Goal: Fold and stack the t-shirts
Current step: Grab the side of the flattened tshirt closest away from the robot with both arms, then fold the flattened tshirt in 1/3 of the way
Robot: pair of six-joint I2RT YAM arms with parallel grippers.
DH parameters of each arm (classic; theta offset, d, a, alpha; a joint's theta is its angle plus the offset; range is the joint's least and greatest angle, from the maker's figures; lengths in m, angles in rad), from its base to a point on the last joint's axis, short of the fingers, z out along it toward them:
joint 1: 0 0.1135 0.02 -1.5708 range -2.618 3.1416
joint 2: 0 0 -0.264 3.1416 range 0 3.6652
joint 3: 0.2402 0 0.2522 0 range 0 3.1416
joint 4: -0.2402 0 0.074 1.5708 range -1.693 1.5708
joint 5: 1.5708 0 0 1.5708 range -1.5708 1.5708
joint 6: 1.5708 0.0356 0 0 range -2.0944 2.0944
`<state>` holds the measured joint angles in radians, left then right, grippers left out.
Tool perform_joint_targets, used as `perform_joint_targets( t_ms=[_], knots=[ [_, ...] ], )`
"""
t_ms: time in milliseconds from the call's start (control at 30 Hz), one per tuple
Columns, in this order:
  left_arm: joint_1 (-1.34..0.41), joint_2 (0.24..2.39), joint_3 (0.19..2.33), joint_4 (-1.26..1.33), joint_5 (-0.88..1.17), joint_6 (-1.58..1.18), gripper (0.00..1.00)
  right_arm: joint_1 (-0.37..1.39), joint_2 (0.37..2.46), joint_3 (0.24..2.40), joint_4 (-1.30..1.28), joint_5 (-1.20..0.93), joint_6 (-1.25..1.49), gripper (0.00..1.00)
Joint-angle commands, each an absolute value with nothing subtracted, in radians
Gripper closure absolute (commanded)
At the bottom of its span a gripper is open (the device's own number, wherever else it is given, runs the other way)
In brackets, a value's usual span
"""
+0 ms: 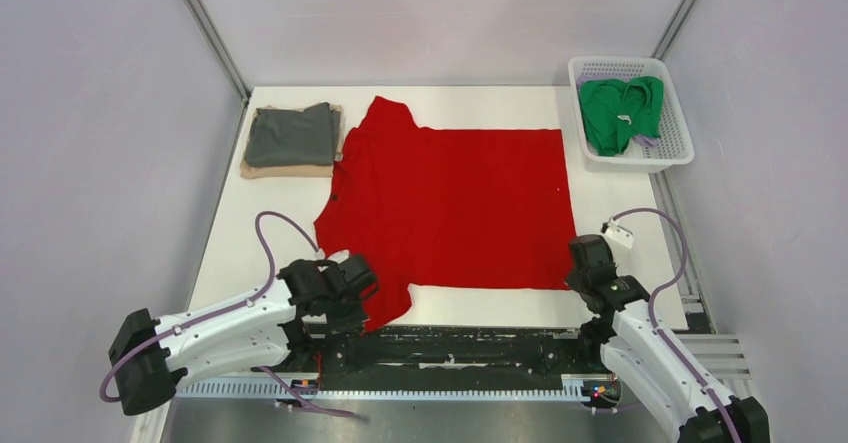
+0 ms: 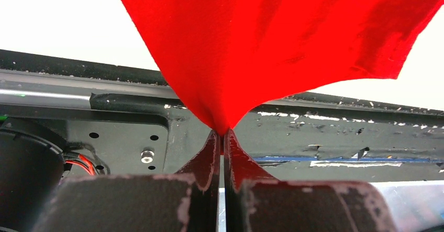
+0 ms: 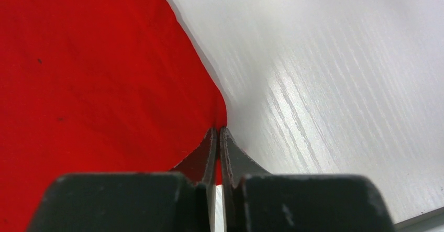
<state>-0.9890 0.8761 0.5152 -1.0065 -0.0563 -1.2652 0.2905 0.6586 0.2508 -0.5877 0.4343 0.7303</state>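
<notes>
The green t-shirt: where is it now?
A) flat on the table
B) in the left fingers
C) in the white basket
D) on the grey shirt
C: the green t-shirt lies bunched inside the white basket at the far right.

Tan t-shirt [image 1: 285, 170] mostly beneath grey t-shirt [image 1: 292, 135]

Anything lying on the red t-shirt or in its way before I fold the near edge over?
Nothing visible does. The left gripper and right gripper pinch the near edge of the bright red cloth t-shirt, whose top is bare.
</notes>
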Motion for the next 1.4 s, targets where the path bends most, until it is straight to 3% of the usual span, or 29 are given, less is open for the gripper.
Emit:
perform_joint_targets(
  t_ms=[0, 433, 767, 1367],
  knots=[
    [-0.995, 0.872, 0.586, -0.999, -0.113, -1.22, 0.98, 0.29, 0.67, 0.262, -0.577, 0.417, 0.706, 1.0],
    [-0.958, 0.994, 0.847, -0.875, -0.444, -1.02, 0.98, 0.29, 0.764, 0.401, -0.426, 0.403, 0.596, 1.0],
    [-0.665, 1.106, 0.895, -0.561, -0.313, -0.802, 0.98, 0.282, 0.847, 0.471, -0.284, 0.453, 0.555, 1.0],
    [-0.492, 1.482, 1.241, -0.592, -0.341, -0.653, 0.98, 0.213, 1.083, 0.634, -0.143, 0.464, 0.474, 1.0]
  ],
)
